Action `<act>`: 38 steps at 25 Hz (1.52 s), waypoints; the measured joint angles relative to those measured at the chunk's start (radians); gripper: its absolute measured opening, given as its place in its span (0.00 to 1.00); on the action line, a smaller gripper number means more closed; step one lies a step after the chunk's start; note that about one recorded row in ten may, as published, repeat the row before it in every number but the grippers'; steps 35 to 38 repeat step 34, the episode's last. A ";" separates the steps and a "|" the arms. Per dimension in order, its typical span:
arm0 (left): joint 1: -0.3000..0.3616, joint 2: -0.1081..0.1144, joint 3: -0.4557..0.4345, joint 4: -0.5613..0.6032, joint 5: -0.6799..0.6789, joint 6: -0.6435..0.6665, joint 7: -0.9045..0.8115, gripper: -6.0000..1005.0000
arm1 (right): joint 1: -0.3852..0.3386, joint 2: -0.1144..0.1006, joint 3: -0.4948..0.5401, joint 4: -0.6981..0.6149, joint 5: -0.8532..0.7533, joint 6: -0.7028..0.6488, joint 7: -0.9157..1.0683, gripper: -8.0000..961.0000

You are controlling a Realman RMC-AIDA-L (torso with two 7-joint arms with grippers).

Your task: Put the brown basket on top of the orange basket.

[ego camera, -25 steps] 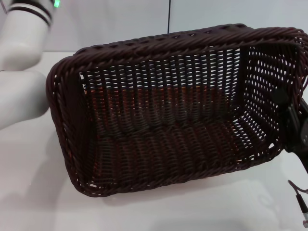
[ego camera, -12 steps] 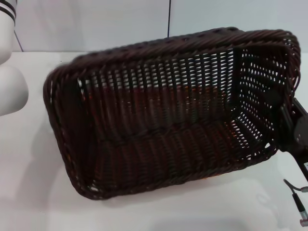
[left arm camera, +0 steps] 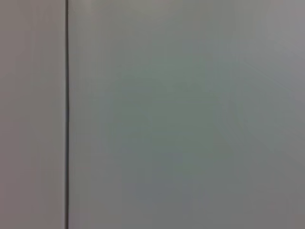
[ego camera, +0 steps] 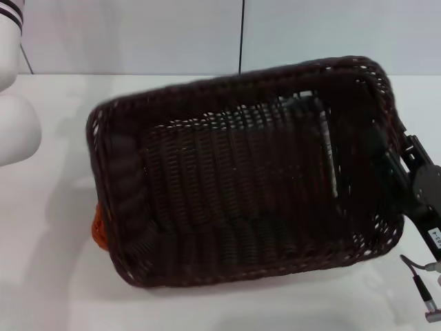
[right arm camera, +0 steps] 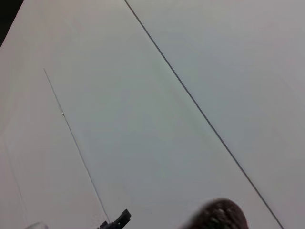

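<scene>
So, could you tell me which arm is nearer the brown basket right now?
Right. The right gripper is at the brown basket's right end wall. The left arm stays off at the table's left edge, apart from the basket.

The right gripper (ego camera: 403, 181) sits at about three o'clock in the head view, a black assembly angled from upper left to lower right, pressed against the right end of the brown basket (ego camera: 241, 179); whether its fingers are parted or closed cannot be made out. A thin cable hangs below it toward five o'clock. The left arm (ego camera: 15, 103) shows only as white rounded segments at about nine to ten o'clock, at the frame's edge, its gripper out of sight
</scene>
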 joint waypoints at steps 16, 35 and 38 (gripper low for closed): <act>-0.007 -0.013 0.000 -0.011 0.039 0.000 0.000 0.86 | 0.009 -0.001 0.001 -0.061 -0.028 -0.016 0.046 0.66; 0.118 -0.048 0.007 0.012 0.045 -0.081 -0.051 0.86 | 0.089 -0.014 0.221 -0.501 0.223 0.170 0.056 0.66; 0.118 -0.048 0.007 0.012 0.045 -0.081 -0.051 0.86 | 0.089 -0.014 0.221 -0.501 0.223 0.170 0.056 0.66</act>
